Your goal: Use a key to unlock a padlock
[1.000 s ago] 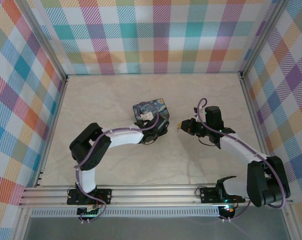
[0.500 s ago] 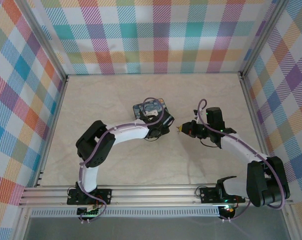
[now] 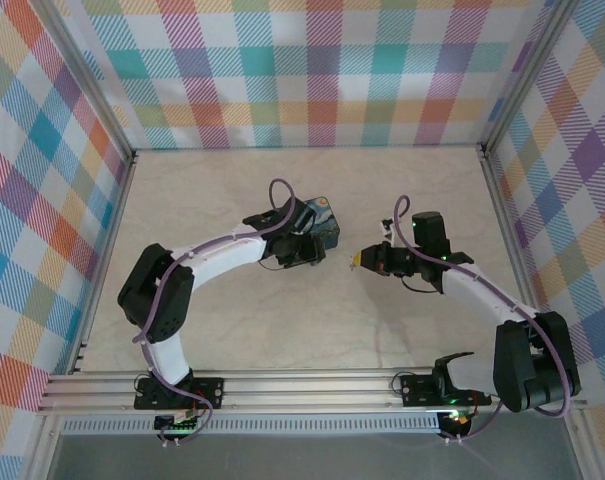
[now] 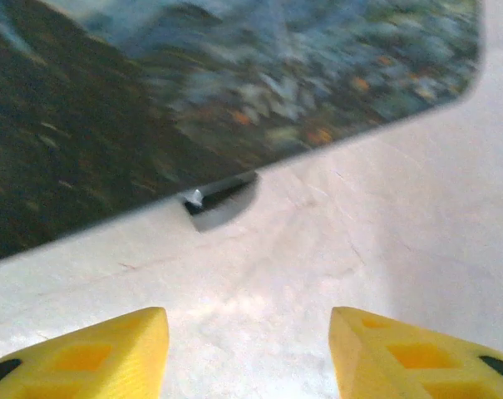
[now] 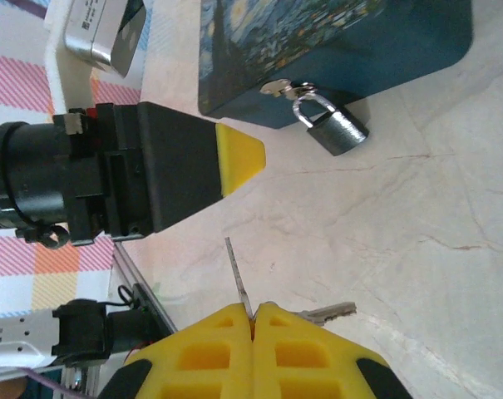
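Key [image 5: 237, 278] blade, thin and silvery, pokes out toward 12 o'clock from the right gripper [image 5: 253, 320], whose yellow fingers are pressed together and clamp it. A second key [image 5: 330, 312] juts from the same fingers toward 3 o'clock. The clamped blade's tip touches nothing else.

At 1 o'clock from that gripper, well apart from the blade, the padlock [image 5: 338, 129] hangs at the side of the blue tin [image 5: 359, 41]. It has a grey metal body, and its shackle is threaded through the tin's silver hasp [image 5: 278, 87]. At 12 o'clock, between the right gripper and the tin, one black finger [image 5: 239, 162] with a yellow tip belongs to the left gripper [image 4: 249, 349]. It points toward 3 o'clock, near the padlock but not touching it.

In its own wrist view the left gripper is released: its two yellow fingertips stand apart with only bare table [image 4: 259, 274] between them. The tin's blurred edge lies at 12 o'clock, with a small metal tab [image 4: 218, 193] showing under it.

From above, the right gripper sits at about 4 o'clock of the tin, just beside it, and the left arm's wrist covers the tin's 7 o'clock corner.
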Controlling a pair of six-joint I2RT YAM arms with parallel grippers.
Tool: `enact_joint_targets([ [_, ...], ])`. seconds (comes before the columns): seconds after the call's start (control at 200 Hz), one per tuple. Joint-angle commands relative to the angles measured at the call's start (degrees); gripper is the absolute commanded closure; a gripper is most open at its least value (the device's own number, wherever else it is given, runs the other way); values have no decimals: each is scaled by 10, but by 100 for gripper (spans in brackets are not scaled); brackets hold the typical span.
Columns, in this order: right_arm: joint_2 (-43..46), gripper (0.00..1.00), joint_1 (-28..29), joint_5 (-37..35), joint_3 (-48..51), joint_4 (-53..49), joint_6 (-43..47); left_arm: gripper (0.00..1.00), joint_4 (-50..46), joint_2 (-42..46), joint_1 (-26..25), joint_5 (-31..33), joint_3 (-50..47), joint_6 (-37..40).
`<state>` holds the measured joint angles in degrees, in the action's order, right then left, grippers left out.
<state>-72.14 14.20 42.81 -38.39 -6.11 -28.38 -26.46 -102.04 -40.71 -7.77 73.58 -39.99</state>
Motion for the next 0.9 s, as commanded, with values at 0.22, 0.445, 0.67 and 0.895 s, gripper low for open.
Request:
enact_joint_targets([
  [0.22,-25,100,-3,97,-52,-22,-18,61,37,136,14,-149,-22,243],
  [0.445,-63,100,-3,132,-114,-86,-106,50,140,275,-27,-46,-163,571],
  [0.67,-70,100,11,142,-166,-133,-129,48,275,306,-56,9,-248,834],
  [0.895,-89,100,42,134,-185,-171,-104,51,413,284,-93,86,-287,961],
])
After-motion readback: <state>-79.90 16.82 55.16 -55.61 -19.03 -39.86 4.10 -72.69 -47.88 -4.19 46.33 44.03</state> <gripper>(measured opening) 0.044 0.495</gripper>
